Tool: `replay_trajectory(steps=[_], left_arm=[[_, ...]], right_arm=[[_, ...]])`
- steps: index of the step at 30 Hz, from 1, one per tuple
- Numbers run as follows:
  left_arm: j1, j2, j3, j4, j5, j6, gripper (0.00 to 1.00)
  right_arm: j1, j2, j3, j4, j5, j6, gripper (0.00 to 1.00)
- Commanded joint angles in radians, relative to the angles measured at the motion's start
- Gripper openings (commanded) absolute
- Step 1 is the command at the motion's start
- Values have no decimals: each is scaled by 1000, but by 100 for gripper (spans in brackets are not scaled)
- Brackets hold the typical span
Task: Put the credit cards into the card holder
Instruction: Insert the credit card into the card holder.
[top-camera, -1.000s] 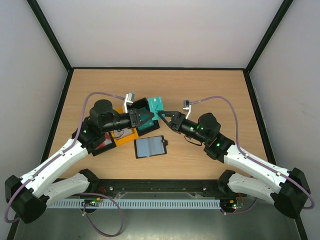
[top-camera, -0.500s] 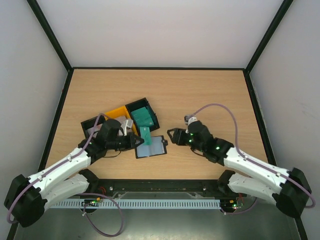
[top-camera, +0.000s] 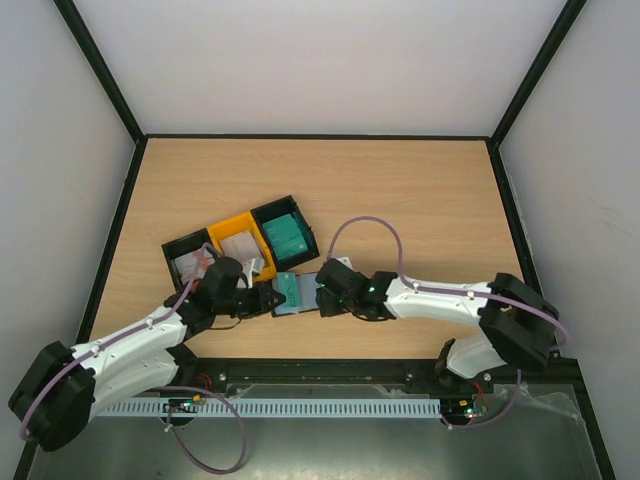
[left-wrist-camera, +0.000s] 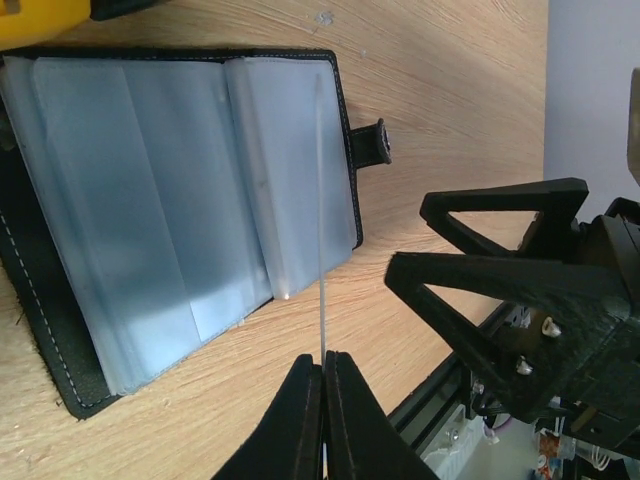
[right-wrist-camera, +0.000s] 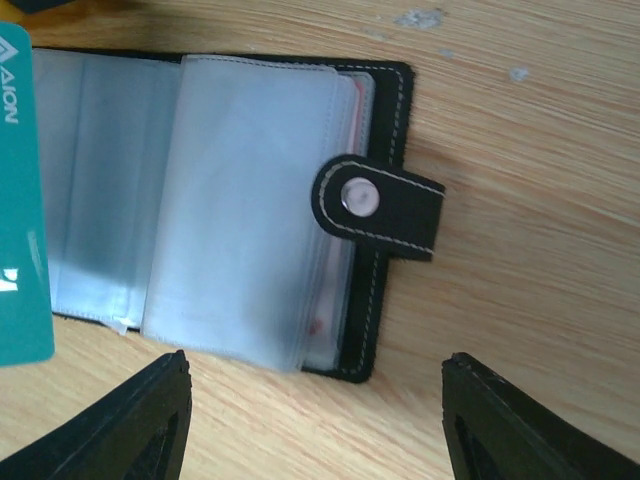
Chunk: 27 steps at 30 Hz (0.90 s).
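Note:
The card holder (left-wrist-camera: 180, 200) lies open on the table, its clear sleeves up and its clasp strap (right-wrist-camera: 380, 205) to the right. My left gripper (left-wrist-camera: 323, 362) is shut on a teal credit card (top-camera: 289, 290), seen edge-on in the left wrist view, with the card's far end over the holder's sleeves. My right gripper (right-wrist-camera: 315, 370) stands open just in front of the holder's strap side, nothing between its fingers. That teal card (right-wrist-camera: 20, 200) shows at the left of the right wrist view. A faint red patch shows through the holder's right sleeves.
Behind the holder stands a row of trays: a black one (top-camera: 186, 250) with whitish and red cards, a yellow one (top-camera: 240, 222) with a whitish card, and a black one (top-camera: 300, 218) with a teal card (top-camera: 286, 233). Both grippers crowd the holder.
My left gripper has carried the teal card from the trays down to the open holder. My right gripper has opened and come down to the holder's strap side.

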Motion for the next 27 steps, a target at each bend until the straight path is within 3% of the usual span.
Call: replay_trajectory(steps=[1, 8, 15, 21, 27], left_arm=[[-7, 20, -32, 86, 9, -4, 2], [-6, 25, -49, 69, -20, 16, 2], [-6, 36, -77, 113, 16, 30, 2], [-6, 51, -92, 155, 28, 26, 2], [-8, 84, -91, 198, 38, 25, 2]], right_arm=[[15, 82, 72, -49, 65, -15, 65], [15, 192, 139, -97, 125, 17, 61], [15, 232, 130, -115, 91, 69, 56], [14, 224, 66, -97, 96, 108, 38], [4, 196, 1, -67, 89, 137, 29]])
